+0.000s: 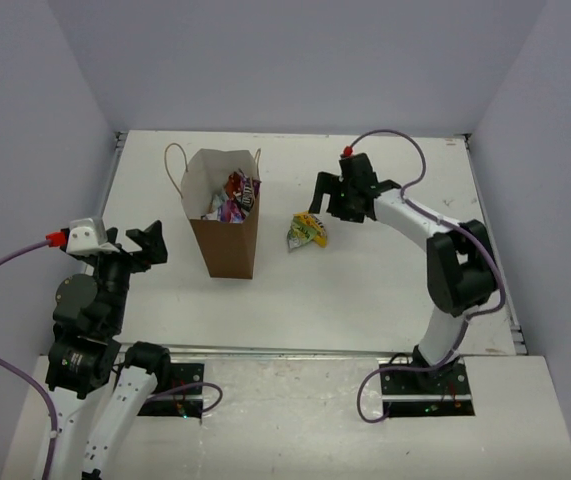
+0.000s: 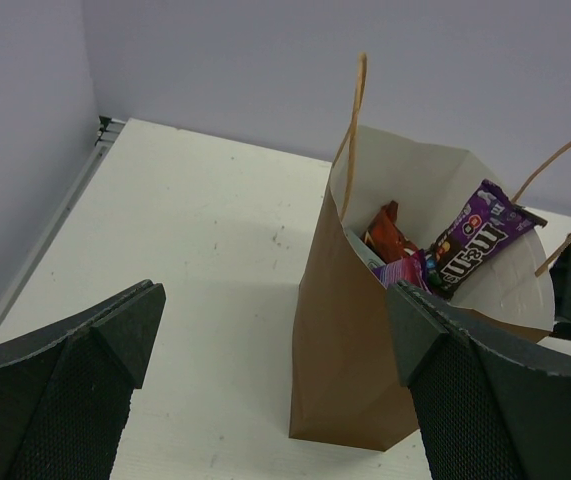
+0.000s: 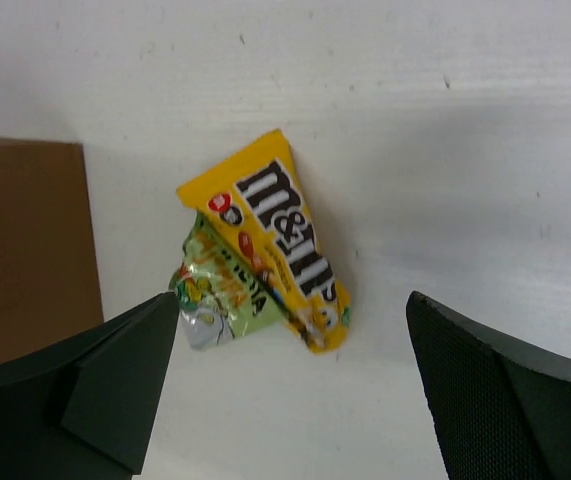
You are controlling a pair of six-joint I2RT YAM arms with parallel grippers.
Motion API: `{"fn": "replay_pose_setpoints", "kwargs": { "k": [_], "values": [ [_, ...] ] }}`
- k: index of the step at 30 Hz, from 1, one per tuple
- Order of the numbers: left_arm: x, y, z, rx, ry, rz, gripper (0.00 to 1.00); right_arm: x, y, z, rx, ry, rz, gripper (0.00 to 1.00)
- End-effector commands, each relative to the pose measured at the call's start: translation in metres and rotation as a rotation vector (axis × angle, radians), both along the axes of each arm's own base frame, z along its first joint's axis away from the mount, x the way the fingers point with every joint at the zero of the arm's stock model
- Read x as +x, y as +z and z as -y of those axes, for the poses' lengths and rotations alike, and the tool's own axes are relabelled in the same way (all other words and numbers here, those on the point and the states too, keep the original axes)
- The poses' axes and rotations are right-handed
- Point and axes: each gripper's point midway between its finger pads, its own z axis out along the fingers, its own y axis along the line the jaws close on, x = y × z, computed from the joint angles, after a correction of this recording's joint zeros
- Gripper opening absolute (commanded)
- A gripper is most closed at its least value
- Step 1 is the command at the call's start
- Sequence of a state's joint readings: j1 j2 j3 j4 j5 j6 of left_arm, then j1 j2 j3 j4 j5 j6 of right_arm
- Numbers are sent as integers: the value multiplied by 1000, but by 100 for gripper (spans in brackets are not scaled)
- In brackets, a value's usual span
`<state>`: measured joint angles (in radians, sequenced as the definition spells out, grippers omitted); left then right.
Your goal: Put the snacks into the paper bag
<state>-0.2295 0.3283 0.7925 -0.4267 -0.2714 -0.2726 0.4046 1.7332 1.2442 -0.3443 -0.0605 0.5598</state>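
The right claw [image 1: 325,200] hangs spread wide with nothing in it. Straight under it, in the gap between its two fingers, lie the last two snacks on the white counter [image 1: 365,285]. One is a yellow M&M's packet [image 3: 287,240], lying at a slant. The other is a crumpled yellow-green packet [image 3: 215,290], tucked half beneath the yellow one's lower edge on the side of the claw's left finger [image 3: 95,380]. Neither packet touches the claw (there is clear air between them, as far as I can see from the overhead view).

The brown paper bag [image 1: 227,225] stands upright out past that same left finger, near the packets but apart from them. Its mouth is open and its thin handles stick up.

The left claw [image 1: 150,245] is also open and empty, held above the counter on the bag's other side. The bag sits just ahead of it, off toward its right finger [image 2: 475,390], not between the two fingers.

Looking down past that claw into the bag, a purple M&M's packet [image 2: 477,238] leans against the pale inner wall. A red-orange packet [image 2: 387,235] and a small pink wrapper [image 2: 402,270] sit beside it.
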Motion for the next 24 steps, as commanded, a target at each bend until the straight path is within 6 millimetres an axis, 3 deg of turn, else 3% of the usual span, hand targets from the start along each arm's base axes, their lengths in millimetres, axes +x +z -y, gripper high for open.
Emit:
{"fn": "replay_pose_setpoints", "kwargs": {
  "k": [1,5,6,15,18,21,22,24],
  "values": [
    [2,9,1,3,-6,35,100,29,0,-5,-67,21,13,99],
    [2,10,2,4,-11,38,100,43,-14,-10,-105,41,-11,99],
    [2,10,2,4,-12,39,100,43,-27,-11,-125,43,-39,99],
    [1,11,2,2,-14,47,100,11,-61,-34,-210,174,-89,99],
    [0,11,2,2,-14,48,100,3,-69,-39,-278,207,-105,90],
    [0,12,2,2,-15,50,100,-2,-74,-35,-362,212,-124,69],
    [0,11,3,2,-18,49,100,-7,-77,-31,-395,211,-147,46],
    [0,11,3,2,-20,50,100,-7,-79,-17,-468,175,-145,23]
  ]
}}
